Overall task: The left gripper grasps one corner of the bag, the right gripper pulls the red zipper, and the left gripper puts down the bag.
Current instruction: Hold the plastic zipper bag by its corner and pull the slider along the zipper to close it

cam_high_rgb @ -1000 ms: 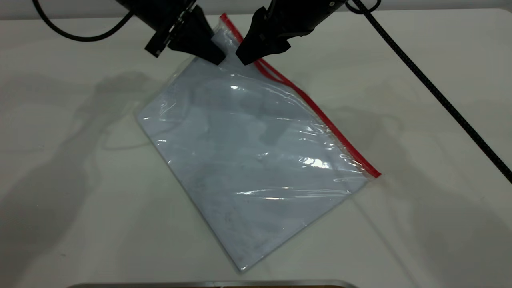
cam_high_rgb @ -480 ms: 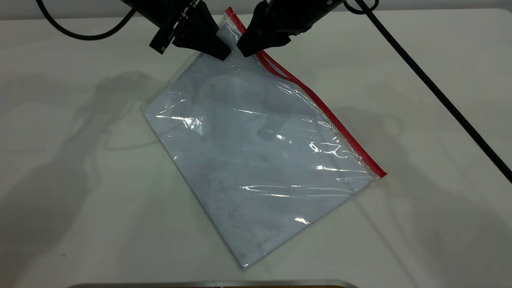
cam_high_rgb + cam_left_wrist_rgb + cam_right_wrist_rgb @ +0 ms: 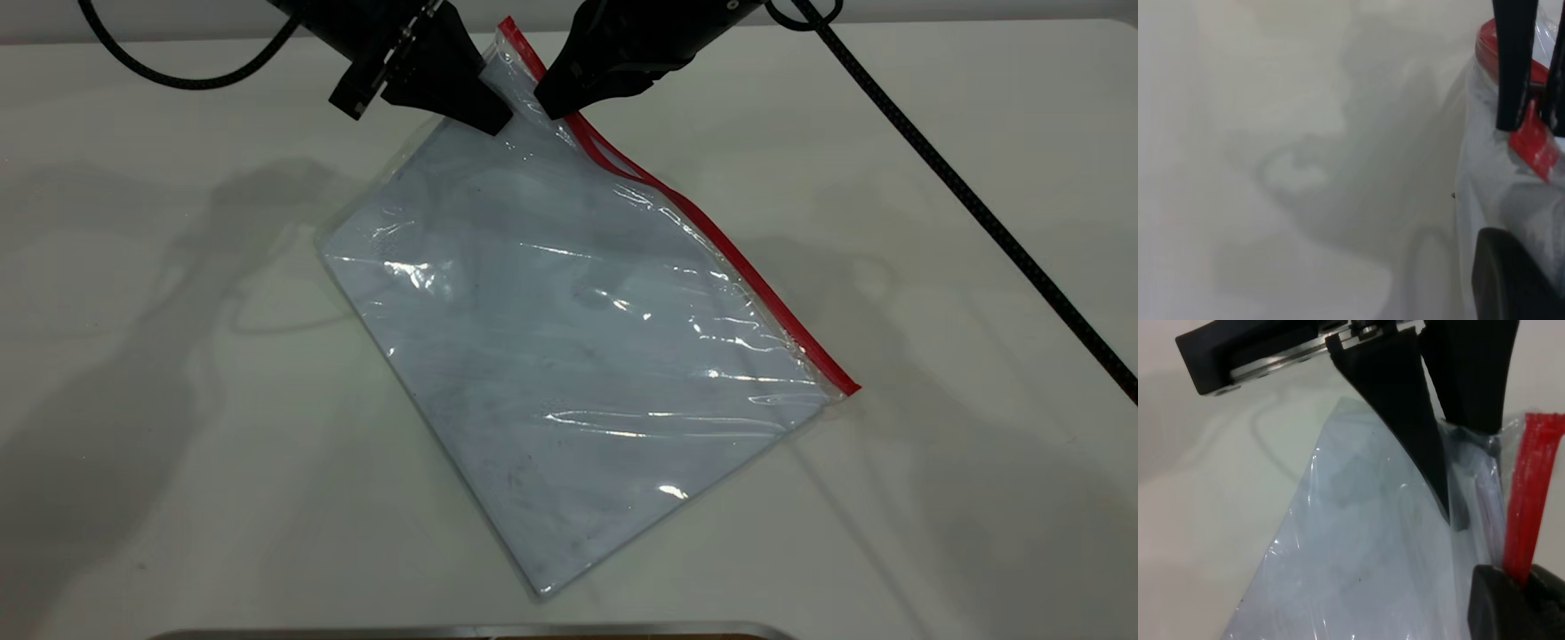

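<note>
White table point(image 3: 933, 498), bag point(image 3: 569, 356) corner between end effectors point(image 3: 498, 120)

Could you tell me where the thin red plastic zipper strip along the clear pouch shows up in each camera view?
Exterior view: the thin red plastic zipper strip runs diagonally from the grippers down to the pouch's right corner.
Left wrist view: it sits behind the dark fingers.
Right wrist view: it stands upright, entering the right gripper.
Shared landmark: the left gripper, pinching the bag's corner beside it.

A white table point(image 3: 933, 498); a metal edge point(image 3: 471, 632) at its near side.
</note>
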Robot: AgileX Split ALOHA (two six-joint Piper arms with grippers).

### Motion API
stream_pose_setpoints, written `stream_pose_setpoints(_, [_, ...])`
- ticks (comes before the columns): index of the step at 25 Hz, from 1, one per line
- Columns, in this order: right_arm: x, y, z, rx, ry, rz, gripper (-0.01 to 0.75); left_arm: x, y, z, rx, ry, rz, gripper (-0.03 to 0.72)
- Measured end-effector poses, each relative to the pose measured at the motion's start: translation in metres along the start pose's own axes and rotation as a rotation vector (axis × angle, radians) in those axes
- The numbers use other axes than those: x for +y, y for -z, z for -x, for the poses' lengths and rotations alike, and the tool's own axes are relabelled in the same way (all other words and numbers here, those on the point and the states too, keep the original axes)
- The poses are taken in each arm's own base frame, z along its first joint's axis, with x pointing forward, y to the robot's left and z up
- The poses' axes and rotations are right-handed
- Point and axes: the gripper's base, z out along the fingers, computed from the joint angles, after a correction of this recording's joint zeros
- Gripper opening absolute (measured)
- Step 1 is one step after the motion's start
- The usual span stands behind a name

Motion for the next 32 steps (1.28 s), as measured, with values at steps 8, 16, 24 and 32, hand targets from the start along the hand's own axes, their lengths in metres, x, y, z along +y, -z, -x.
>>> stream_pose_setpoints(8, [0.0,0.001,-0.003,0.056,-0.021,0.001,0.033,0.0,-0.002,0.001,0.003,0.053,0.005,0.052])
stream_pose_setpoints(16, [-0.001,0.001,-0.008,0.113,-0.036,-0.011,0.034,0.001,-0.004,0.0,-0.022,0.079,0.01,0.052])
stream_pose_setpoints(24, [-0.002,0.005,-0.006,0.134,-0.034,-0.026,0.046,0.006,-0.002,0.009,-0.022,0.081,0.01,0.051])
stream_pose_setpoints(32, [-0.004,0.005,-0.006,0.135,-0.027,-0.047,0.069,0.007,0.001,0.011,-0.019,0.099,0.012,0.051])
